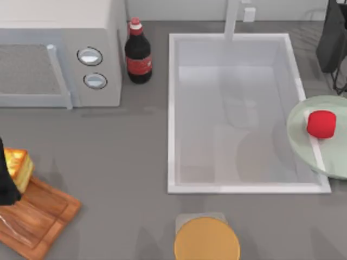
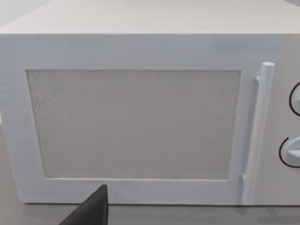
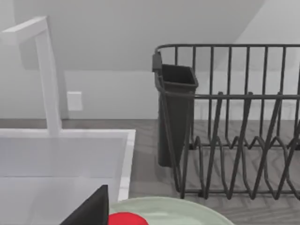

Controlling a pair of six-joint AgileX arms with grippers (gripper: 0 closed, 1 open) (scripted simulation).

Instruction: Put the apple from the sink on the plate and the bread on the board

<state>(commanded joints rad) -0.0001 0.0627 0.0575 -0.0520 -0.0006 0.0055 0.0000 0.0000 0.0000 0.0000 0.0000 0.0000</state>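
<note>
**Apple on the plate, bread at the board's edge**

A grey worktop runs under everything, with a white microwave at the back left and a dark cola bottle beside it. From above, the sink sits in the middle, its basin bare. The plate overlaps the sink's right rim, and the apple rests on it. At the far left the bread sits at the top edge of the board, with a dark piece of the left arm pressed against its left side. Whether the left gripper's fingers hold the slice or stand apart, I cannot tell. An orange disc lies in front of the sink.

The left wrist camera faces the microwave door squarely, with one dark fingertip in the corner.

The right wrist camera looks over the plate's rim and the top of the apple, just beside a dark fingertip. Beyond stand the white tap and a black dish rack. How wide the right gripper stands, I cannot tell.
</note>
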